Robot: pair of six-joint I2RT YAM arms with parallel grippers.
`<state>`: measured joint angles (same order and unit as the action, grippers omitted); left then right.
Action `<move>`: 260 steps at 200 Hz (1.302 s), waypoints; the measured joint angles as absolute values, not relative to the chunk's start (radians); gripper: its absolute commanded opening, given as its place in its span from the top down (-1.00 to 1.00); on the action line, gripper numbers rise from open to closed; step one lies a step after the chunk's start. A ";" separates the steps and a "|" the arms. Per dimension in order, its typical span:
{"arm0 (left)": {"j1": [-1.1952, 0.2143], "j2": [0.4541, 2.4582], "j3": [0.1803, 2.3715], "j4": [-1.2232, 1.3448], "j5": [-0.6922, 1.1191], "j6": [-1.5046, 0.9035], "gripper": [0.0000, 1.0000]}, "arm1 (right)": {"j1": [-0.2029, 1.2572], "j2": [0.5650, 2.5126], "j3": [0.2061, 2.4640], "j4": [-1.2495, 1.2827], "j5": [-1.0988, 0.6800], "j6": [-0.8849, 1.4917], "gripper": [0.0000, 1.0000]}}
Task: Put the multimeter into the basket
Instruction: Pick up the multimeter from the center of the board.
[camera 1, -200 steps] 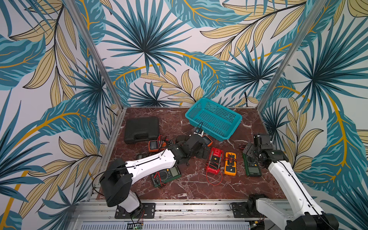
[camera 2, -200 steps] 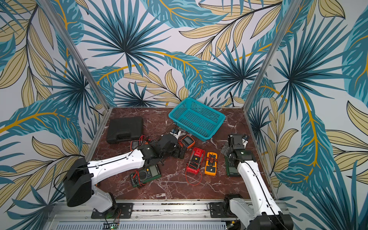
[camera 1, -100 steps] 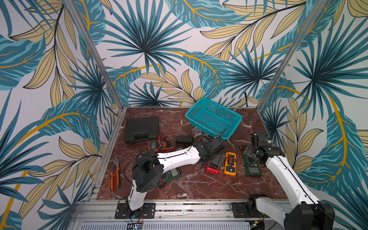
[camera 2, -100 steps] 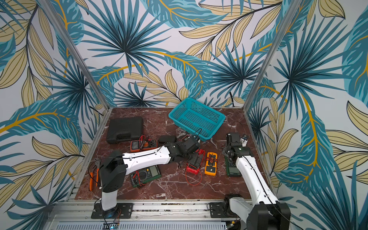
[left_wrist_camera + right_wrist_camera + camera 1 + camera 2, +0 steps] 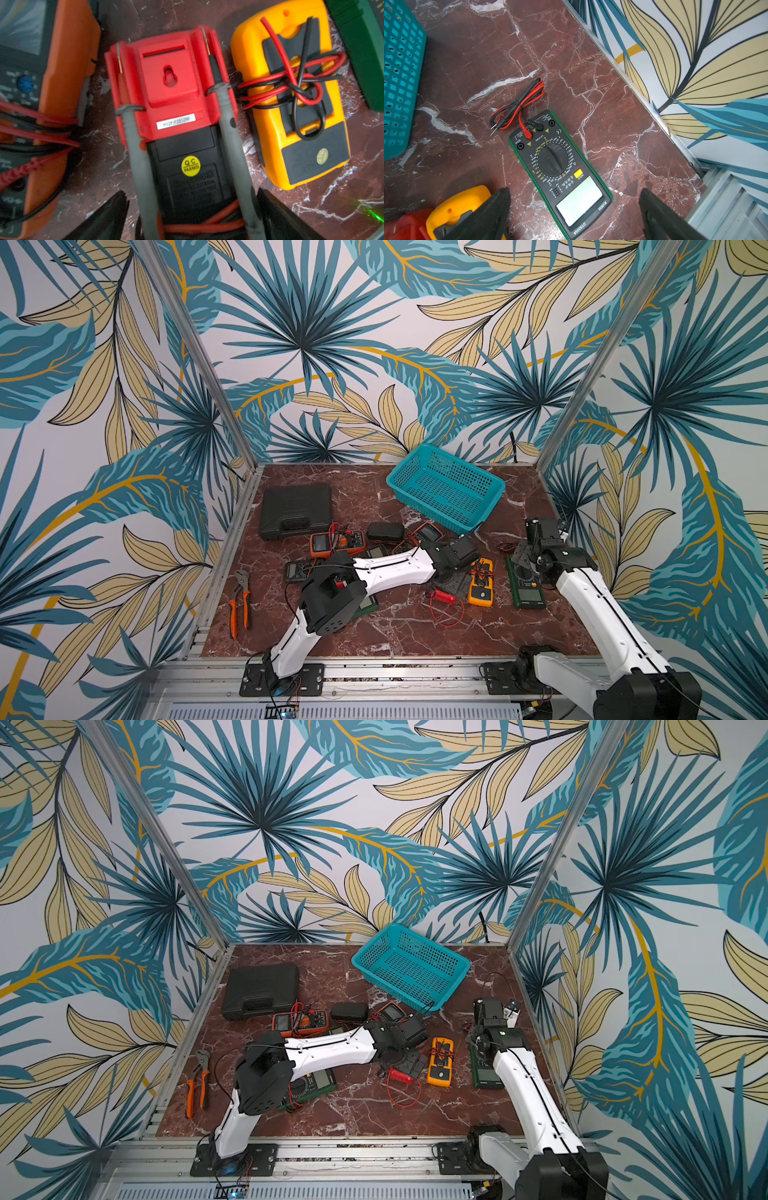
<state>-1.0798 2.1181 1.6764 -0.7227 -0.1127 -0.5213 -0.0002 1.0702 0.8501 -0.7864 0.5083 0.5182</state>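
Our left gripper hangs spread wide over the red multimeter, which lies face down on the marble table. One finger stands off each side of the multimeter's black end. Nothing is clamped, and we cannot tell whether the fingers touch it. Grey probes are clipped along both long sides of the red multimeter, between its body and our fingers, and a red lead is wound round the same end.

Just beside the red multimeter, toward the right arm, lies a yellow multimeter, face down and wrapped in red and black leads. An orange multimeter crowds the opposite side. Beyond the yellow one lies a green multimeter, face up with its leads bundled at its end. Our right gripper hovers over it, equally spread and holding nothing.

The basket sits behind the red multimeter, toward the back wall, apart from it. Well off to the left of the red multimeter lie a black case and orange-handled pliers.
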 measured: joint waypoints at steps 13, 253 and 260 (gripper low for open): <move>-1.081 2.121 1.680 -0.724 -0.118 -0.521 -1.00 | 0.000 1.066 0.847 -0.784 0.508 0.518 -0.99; -1.089 1.848 1.689 -0.896 -0.347 -0.325 1.00 | 0.000 0.893 0.829 -0.757 0.415 0.488 -0.99; -1.077 1.822 1.689 -0.880 -0.356 -0.293 1.00 | 0.000 0.887 0.829 -0.757 0.412 0.485 -0.99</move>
<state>-1.0771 1.8217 1.6894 -0.8803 -0.3565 -0.2928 -0.0002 0.8871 0.8291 -0.7567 0.4118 0.4854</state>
